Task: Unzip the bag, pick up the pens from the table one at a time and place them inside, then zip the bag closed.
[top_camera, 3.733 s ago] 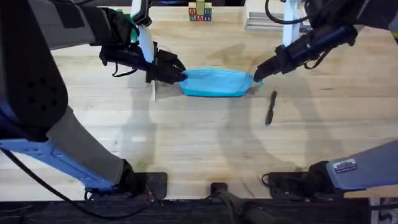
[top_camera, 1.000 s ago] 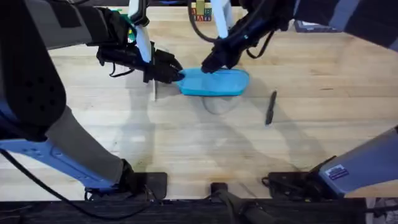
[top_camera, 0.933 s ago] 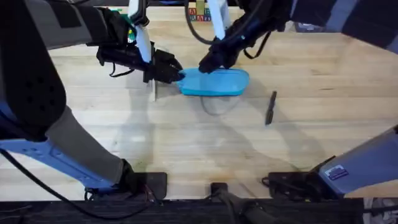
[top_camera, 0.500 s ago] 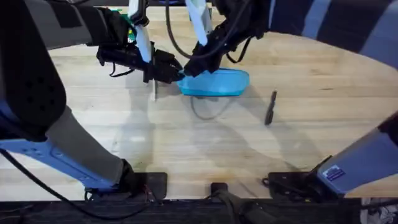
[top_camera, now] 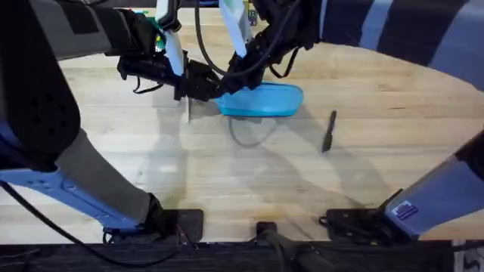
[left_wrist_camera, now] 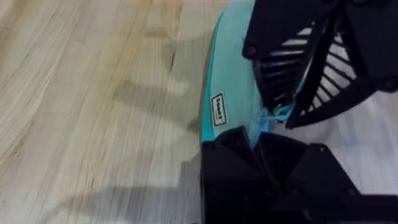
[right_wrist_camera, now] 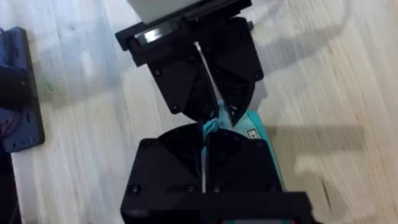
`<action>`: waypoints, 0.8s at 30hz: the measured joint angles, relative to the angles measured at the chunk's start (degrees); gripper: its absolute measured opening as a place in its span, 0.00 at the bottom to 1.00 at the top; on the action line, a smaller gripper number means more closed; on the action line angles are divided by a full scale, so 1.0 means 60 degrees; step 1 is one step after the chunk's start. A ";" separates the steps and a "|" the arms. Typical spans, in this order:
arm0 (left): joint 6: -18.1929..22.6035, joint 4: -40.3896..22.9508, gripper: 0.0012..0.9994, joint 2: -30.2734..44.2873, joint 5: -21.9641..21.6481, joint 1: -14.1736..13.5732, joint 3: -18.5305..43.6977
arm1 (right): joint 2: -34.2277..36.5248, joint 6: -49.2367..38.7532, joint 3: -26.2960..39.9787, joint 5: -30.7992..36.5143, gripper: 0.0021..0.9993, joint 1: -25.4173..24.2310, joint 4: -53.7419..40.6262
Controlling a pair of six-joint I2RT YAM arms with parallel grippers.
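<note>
At the far middle of the table [top_camera: 227,181], the light-blue pencil pouch [top_camera: 261,100] is lying flat on the wood, long axis across the view. The left claw [top_camera: 215,91] is pinching the pouch's left end, fingers closed on the fabric tip. The right claw [top_camera: 227,81] is meeting it at that same end, its fingers closed on what looks like the zipper's light-blue pull cord [left_wrist_camera: 278,114]; in the right wrist view the two claws are sitting nose to nose with a scrap of blue between them. One dark stick pen [top_camera: 329,131] is lying on the table right of the pouch, well apart from it and nearer the bases. A thin pale strip is showing at the left claw; I cannot tell what it is. Judgement: the pouch is light and soft, so it is likely sliding or bunching unless anchored at the end, as the left claw is doing. The pen is thin, hard, probably slippery; best pinched mid-shaft, across its length. Open wood is lying all round the pen, giving free approach. The crowded spot is the pouch's left end.
</note>
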 joint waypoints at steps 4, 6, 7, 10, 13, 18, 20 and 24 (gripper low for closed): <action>0.0003 0.0000 0.04 0.0000 0.0000 0.0000 0.0000 | 0.0000 0.0000 0.0000 0.0000 0.03 0.0000 0.0000; 0.0002 0.0000 0.04 0.0000 0.0000 0.0000 0.0000 | 0.0000 0.0000 0.0000 0.0000 0.03 0.0000 0.0000; 0.0003 0.0000 0.04 0.0000 0.0004 0.0000 0.0000 | 0.0000 0.0000 0.0000 0.0000 0.03 0.0000 0.0000; 0.0004 0.0000 0.04 0.0000 0.0000 0.0000 0.0000 | 0.0000 0.0000 0.0000 0.0000 0.03 0.0000 0.0000; 0.0004 0.0000 0.04 0.0001 0.0004 0.0000 0.0000 | 0.0000 0.0000 0.0000 0.0000 0.03 0.0000 -0.0001; 0.0000 0.0000 0.04 0.0000 0.0003 0.0000 0.0000 | 0.0000 0.0000 0.0000 0.0000 0.03 0.0000 -0.0004; 0.0000 0.0000 0.04 0.0000 0.0003 0.0000 0.0000 | 0.0000 0.0003 0.0000 -0.0003 0.06 0.0000 -0.0004; 0.0004 0.0015 0.04 0.0000 0.0004 0.0000 0.0000 | 0.0000 0.0036 0.0004 -0.0160 0.43 0.0085 0.0079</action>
